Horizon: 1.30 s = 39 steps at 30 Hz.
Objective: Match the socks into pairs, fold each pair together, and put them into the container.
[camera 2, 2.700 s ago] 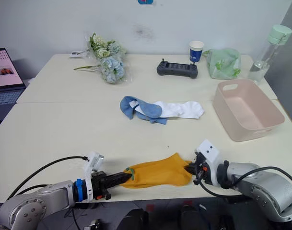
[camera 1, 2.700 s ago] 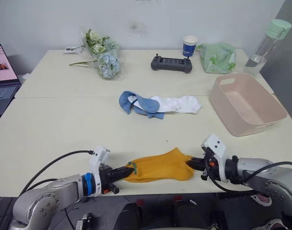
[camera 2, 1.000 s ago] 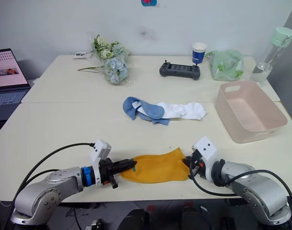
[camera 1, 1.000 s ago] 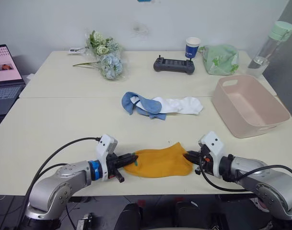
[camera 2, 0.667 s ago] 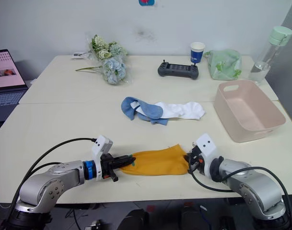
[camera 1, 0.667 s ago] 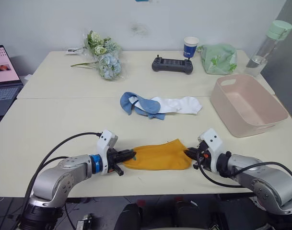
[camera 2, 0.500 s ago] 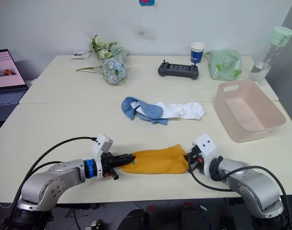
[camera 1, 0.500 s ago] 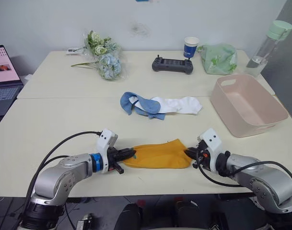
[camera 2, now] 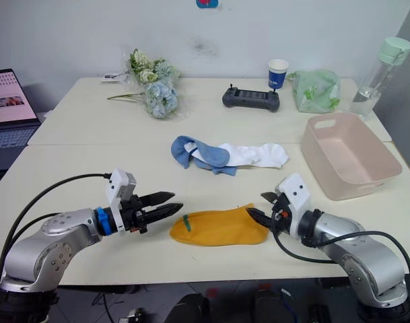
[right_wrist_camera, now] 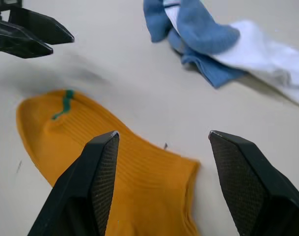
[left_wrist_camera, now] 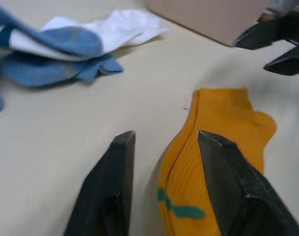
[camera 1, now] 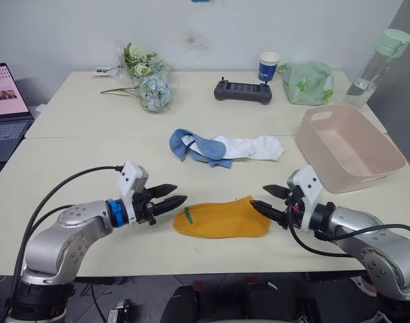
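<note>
Mustard-orange fabric socks (camera 1: 222, 219), laid one on the other so that they read as a single flat shape, rest on the near part of the cream table (camera 1: 70, 168), with a small green mark at the toe end toward the robot's left. The left gripper (camera 1: 169, 196) hovers just beside that toe end, its two black fingers spread and holding nothing. The right gripper (camera 1: 266, 199) sits just off the opposite end of the orange socks, its fingers also spread wide and empty; neither gripper touches the fabric. In the left wrist view the orange pair (left_wrist_camera: 213, 157) lies ahead of the two dark fingers (left_wrist_camera: 107, 196).

Farther back, near the table's middle, light blue fabric socks (camera 1: 194, 146) lie crumpled and overlapping white fabric socks (camera 1: 252, 146) in one loose heap. The pale pink rectangular plastic tub (camera 1: 366, 168) stands at the robot's right, with no socks in it, well apart from the orange pair.

Along the far edge are a bunch of pale artificial flowers (camera 1: 143, 82), a black handheld controller (camera 1: 242, 90), a blue-and-white paper cup (camera 1: 266, 66), a pale green plastic bag (camera 1: 308, 82) and a clear bottle with a green cap (camera 1: 377, 59). An open laptop (camera 1: 4, 108) stands off the table's left end
</note>
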Tool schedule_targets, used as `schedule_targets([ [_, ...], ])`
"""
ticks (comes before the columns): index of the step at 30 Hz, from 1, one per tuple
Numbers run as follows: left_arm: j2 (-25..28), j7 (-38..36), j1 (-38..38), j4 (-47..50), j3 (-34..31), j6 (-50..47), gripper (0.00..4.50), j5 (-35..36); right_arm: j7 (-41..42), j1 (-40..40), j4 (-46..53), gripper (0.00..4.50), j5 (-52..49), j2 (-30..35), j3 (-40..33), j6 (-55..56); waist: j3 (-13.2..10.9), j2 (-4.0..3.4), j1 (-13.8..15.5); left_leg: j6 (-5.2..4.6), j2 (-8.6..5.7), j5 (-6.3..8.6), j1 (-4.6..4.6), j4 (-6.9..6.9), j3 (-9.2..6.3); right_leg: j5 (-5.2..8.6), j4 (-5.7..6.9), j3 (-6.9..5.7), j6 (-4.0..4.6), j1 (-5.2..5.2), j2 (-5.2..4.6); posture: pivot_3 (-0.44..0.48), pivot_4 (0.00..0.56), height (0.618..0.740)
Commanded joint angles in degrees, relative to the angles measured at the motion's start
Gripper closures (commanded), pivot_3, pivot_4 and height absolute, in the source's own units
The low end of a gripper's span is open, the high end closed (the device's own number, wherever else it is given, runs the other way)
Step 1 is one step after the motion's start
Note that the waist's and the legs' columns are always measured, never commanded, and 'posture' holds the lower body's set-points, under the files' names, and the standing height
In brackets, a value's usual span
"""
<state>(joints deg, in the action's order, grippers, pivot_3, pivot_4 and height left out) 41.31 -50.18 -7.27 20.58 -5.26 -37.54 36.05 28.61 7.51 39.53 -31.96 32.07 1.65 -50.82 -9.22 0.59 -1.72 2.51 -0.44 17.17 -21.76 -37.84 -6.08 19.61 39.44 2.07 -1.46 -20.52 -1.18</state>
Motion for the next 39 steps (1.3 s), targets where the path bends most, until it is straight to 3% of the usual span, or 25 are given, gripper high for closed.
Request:
schedule_targets([
  [1, 0.2, -3.6, 0.5, 3.1, 6.4, 4.9, 3.43, -4.2, 1.0, -0.4, 0.4, 2.23, 4.5, 0.7, 5.3, 5.0, 0.0, 0.00, 0.0, 0.07, 0.00, -0.04, 0.00, 0.02, -0.01, 0.00, -0.01, -0.01, 0.00, -0.01, 0.00, 0.000, 0.150, 0.740],
  [4, -1.4, -3.8, -0.2, 1.2, 9.9, 7.7, 4.39, -7.2, 1.1, 0.2, -0.9, 3.35, 8.1, 0.9, 9.5, 7.7, 0.0, 0.00, 0.0, 0.16, 0.01, -0.09, -0.03, 0.03, -0.01, 0.00, -0.02, -0.01, 0.00, -0.02, 0.01, 0.000, 0.150, 0.740],
  [7, -2.2, -4.5, -1.2, -1.8, 14.2, 10.1, 4.50, -11.1, 2.1, 2.1, -4.1, 4.47, 13.9, 0.4, 17.1, 11.8, 0.0, 0.00, -0.1, 0.10, 0.00, -0.06, 0.00, 0.00, 0.00, 0.00, 0.03, 0.00, 0.00, -0.01, 0.02, 0.000, 0.150, 0.740],
  [12, -4.2, -3.6, -2.7, -9.5, 18.4, 12.6, 4.50, -16.9, 0.2, 3.3, -12.2, 4.49, 20.0, -3.1, 21.7, 15.6, 0.0, 0.00, -0.1, -0.01, 0.01, 0.01, 0.01, -0.01, -0.02, 0.00, 0.08, -0.01, 0.00, -0.04, 0.05, 0.000, 0.150, 0.740],
  [17, -5.5, -3.6, -4.0, -12.8, 20.6, 9.7, 4.50, -18.7, -0.8, -0.1, -15.2, 4.49, 22.5, -1.4, 17.1, 16.8, 0.0, 0.01, 0.2, 0.00, -0.05, 0.00, -0.04, -0.05, -0.02, 0.00, 0.07, -0.02, 0.00, -0.04, 0.00, 0.000, 0.150, 0.740],
  [22, -5.8, -4.2, -3.8, -13.3, 20.4, 10.5, 4.50, -19.0, -1.3, -3.8, -14.7, 4.49, 20.7, -0.8, 10.6, 13.7, 0.1, 0.02, 0.2, -0.03, -0.05, 0.02, 0.24, -0.04, -0.05, 0.00, 0.01, -0.05, 0.00, 0.29, -0.02, 0.000, 0.150, 0.740],
  [29, -5.5, -7.9, -7.8, -8.6, 18.8, 12.3, 4.50, -16.9, 5.1, -5.9, -5.0, 4.49, 12.2, -0.8, 4.6, 15.5, 0.0, 0.01, 0.1, -0.04, -0.03, 0.02, 0.25, -0.03, -0.05, 0.00, 0.04, -0.04, 0.00, 0.28, 0.00, 0.000, 0.150, 0.740],
  [39, -4.9, -8.1, -8.4, -12.7, 21.6, 11.6, 4.50, -21.2, 8.7, -5.6, -6.6, 4.49, 15.4, 3.6, 13.4, 12.5, 0.0, 0.00, -0.1, -0.06, 0.00, 0.03, 0.23, -0.01, -0.11, 0.00, 0.03, -0.07, 0.00, 0.23, 0.07, 0.000, 0.150, 0.740],
])
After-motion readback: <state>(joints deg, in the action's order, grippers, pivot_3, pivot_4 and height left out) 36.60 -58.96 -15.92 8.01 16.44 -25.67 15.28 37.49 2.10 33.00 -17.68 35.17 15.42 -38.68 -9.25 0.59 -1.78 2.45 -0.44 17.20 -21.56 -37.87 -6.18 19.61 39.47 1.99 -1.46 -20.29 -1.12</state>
